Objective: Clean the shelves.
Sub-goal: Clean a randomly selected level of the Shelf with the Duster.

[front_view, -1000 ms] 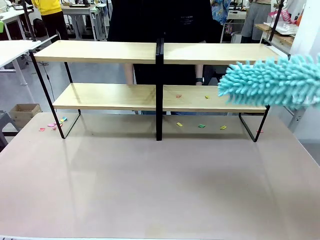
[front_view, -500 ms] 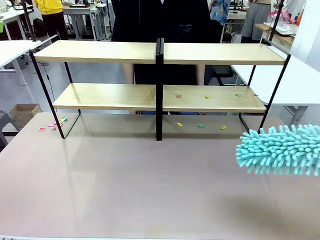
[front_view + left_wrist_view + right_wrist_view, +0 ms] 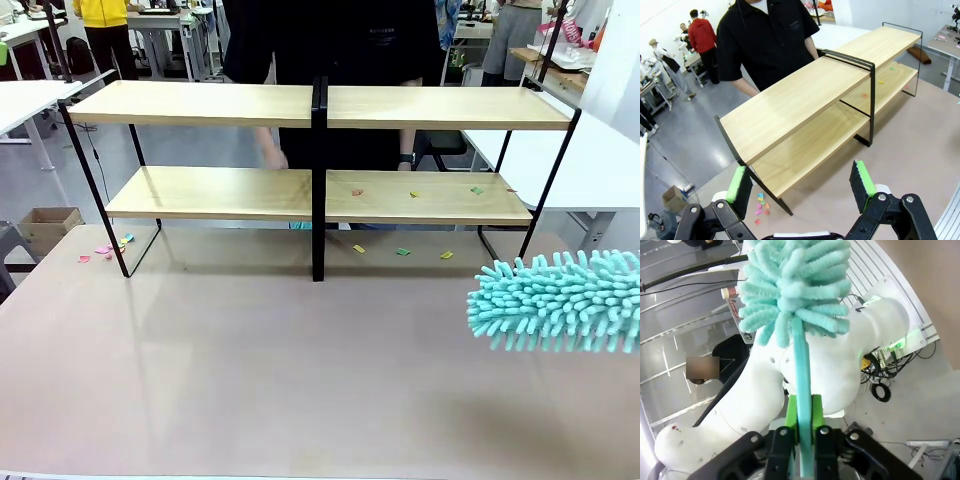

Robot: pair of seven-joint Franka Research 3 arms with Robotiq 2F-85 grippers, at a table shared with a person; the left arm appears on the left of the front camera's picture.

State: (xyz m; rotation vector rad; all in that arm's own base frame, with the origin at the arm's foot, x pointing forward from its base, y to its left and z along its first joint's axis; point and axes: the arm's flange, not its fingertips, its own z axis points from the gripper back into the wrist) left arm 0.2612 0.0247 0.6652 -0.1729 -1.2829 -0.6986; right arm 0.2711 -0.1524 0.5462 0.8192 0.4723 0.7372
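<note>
Position: the wide two-tier shelves [image 3: 200, 103] of light wooden boards on a thin black frame stand across the far half of the pale bench [image 3: 250, 370], long axis left to right.

The fluffy turquoise duster [image 3: 560, 305] hangs over the bench's right edge, its head roughly parallel to the boards. The shelves lie ahead of it and to its left, and it sits lower than the bottom board.

Right gripper [image 3: 803, 412]: clenched on the duster's turquoise handle.

Left gripper [image 3: 800, 182]: released, nothing between the green pads, poised short of the shelves on their near side.

Small coloured paper scraps [image 3: 414, 194] lie on the bottom board's right half, so the right arm is judged nearer.

Writing: print on the person's black shirt [image 3: 380, 32] and a bottle label [image 3: 732, 302] cannot be read.
</note>
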